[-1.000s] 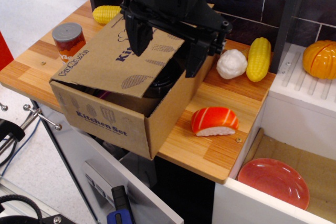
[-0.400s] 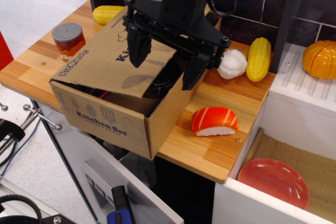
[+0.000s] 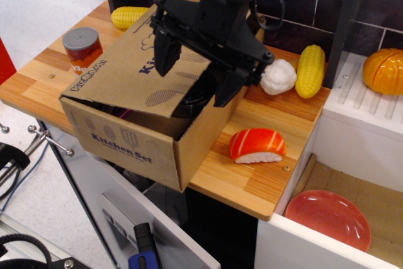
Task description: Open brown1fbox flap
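The brown1fbox is a large cardboard box with purple "Kitchen Set" lettering, standing on the wooden counter at the left. Its flap lies slanted down over the opening, covering most of it; a dark gap shows at the right. My black gripper hangs open just above the box's right part. The left finger is over the flap, the right finger over the gap near the box's right wall. It holds nothing.
A grey-lidded can and a corn cob lie behind the box at left. A salmon sushi, a garlic bulb, a second corn, an orange pumpkin and a red plate lie at right.
The gripper has shifted slightly right and tilted a little, staying open above the box. The flap and box have not moved.
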